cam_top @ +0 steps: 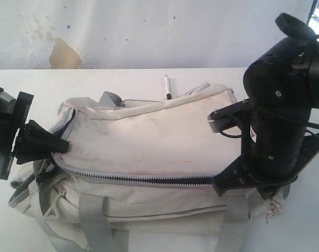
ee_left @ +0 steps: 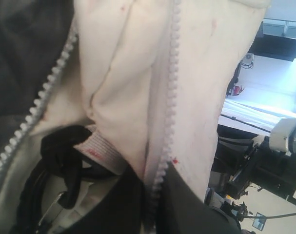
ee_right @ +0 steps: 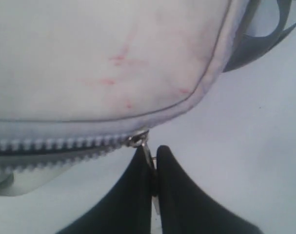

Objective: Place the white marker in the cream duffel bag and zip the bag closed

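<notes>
Right tool [ee_right: 151, 152] is pinched shut on the zip pull [ee_right: 137, 139] at one end of the bag [cam_top: 148, 136], having drawn it along to there. Left tool [cam_top: 58, 145] clamps the opposite end's fabric, likely as a brace. Marker [cam_top: 167, 87] lies outside on the worktop [cam_top: 122, 79], just behind the bag.

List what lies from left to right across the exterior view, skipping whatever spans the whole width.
left gripper pinching an end of the cream duffel bag → grey strap loop → white marker beyond the bag → right gripper shut on the zipper pull
</notes>
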{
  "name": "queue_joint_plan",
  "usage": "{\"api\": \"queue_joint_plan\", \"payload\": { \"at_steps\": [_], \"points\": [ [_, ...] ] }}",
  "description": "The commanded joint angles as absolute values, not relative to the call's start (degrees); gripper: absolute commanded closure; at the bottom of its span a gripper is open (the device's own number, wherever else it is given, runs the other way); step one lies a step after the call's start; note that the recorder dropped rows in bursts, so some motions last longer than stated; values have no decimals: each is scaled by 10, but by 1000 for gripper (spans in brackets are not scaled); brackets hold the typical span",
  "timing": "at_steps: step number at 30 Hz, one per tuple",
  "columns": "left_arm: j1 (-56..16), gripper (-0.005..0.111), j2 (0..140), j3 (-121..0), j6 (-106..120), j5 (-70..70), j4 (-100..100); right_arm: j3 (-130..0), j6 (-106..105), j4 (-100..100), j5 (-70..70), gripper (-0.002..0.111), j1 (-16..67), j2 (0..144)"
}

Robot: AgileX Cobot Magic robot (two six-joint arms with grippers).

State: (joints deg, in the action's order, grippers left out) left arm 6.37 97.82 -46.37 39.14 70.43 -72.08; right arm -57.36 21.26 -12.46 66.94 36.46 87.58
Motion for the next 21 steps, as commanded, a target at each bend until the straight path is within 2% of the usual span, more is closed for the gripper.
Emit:
{"api": "queue_joint_plan", "payload": {
  "at_steps": [1, 14, 17, 21],
  "points": [
    [68, 107, 977, -464, 397, 700, -723, -549, 208, -151, 635, 108, 339, 870],
    [68, 107, 977, -464, 453, 700, -723, -526, 191, -148, 553, 108, 330, 870],
    [68, 107, 977, -464, 467, 700, -723, -526, 191, -147, 552, 100, 330, 870],
    [68, 107, 977, -464, 476, 700, -722, -526, 191, -135, 551, 77, 330, 870]
  ]
}}
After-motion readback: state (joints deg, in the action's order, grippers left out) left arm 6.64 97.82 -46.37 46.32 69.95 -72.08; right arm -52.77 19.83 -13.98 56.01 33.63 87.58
